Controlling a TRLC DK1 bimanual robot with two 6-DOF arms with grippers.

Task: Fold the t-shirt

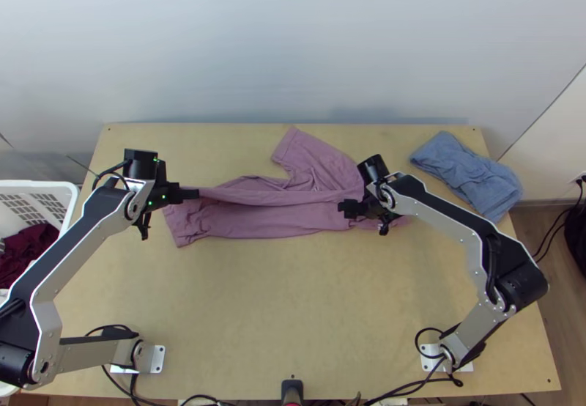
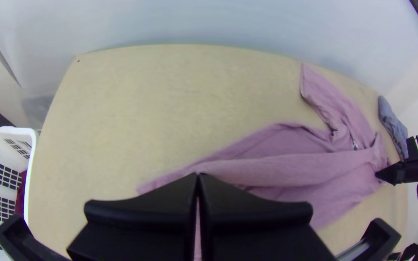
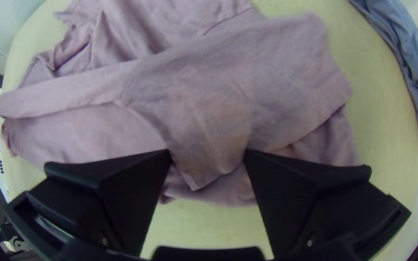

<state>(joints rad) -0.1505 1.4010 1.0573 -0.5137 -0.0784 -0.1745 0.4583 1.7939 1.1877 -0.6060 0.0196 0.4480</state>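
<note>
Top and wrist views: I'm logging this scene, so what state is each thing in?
Mauve t-shirt: partly folded, creased
Left gripper: shut on the t-shirt's edge
Right gripper: open, fingers either side of t-shirt fabric
Blue cloth: loosely bunched
White laundry basket: upright, holding cloth
Dark red cloth: bunched

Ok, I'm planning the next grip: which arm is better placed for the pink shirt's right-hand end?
Probably the right gripper: it's open over that end of the shirt, while the left gripper is shut on cloth at the opposite end.
</note>
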